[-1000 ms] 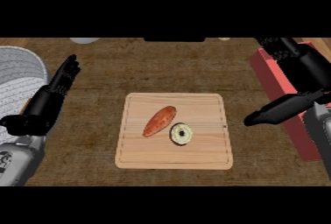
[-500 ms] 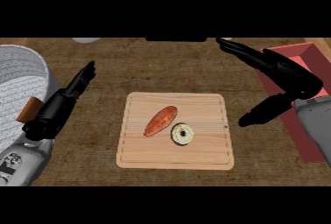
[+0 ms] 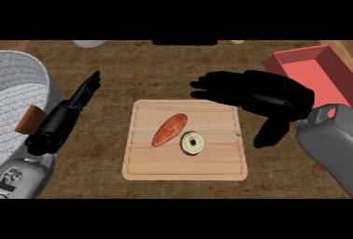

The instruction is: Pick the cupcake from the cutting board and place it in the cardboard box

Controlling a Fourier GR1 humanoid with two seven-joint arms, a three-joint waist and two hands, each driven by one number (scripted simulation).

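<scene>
A pale wooden cutting board lies in the middle of the counter. On it sit a round cupcake with light frosting and a dark centre, and beside it to the left an orange sweet potato. My right hand hovers open over the board's upper right corner, fingers stretched to the left, thumb pointing down; it is above and right of the cupcake, not touching it. My left hand rests open at the left, fingers up. The red cardboard box stands at the right edge.
A large grey ribbed pot with a brown handle fills the left edge. A pale round object and a dark item sit along the far edge of the counter.
My right hand has swung left from the box side to over the board's upper right corner, its fingers now spread. The left hand shifted slightly right.
</scene>
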